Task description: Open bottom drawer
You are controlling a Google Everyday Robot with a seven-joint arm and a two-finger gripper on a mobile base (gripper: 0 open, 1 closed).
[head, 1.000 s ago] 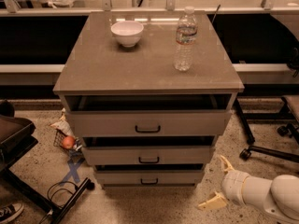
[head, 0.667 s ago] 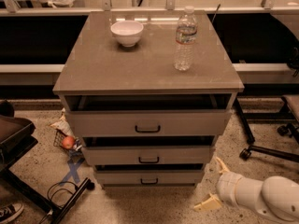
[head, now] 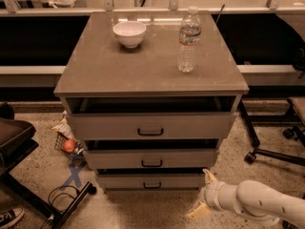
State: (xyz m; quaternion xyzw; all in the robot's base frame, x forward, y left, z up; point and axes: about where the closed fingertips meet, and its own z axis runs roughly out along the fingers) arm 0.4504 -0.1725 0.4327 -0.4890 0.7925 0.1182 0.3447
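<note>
The bottom drawer point(head: 124, 181) is being shown lowest in the cabinet point(head: 143, 70), just above the floor. The gripper point(head: 203, 194) is being held low beside the drawer's right end, its fingers point(head: 208, 176) being spread apart and empty. The drawer's dark handle point(head: 152, 185) is being left untouched, further left.

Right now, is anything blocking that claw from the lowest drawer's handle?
Nothing visible does. The gripper hangs low by the bottom drawer, at its right end, fingers spread; only floor lies between it and the dark handle.
</note>
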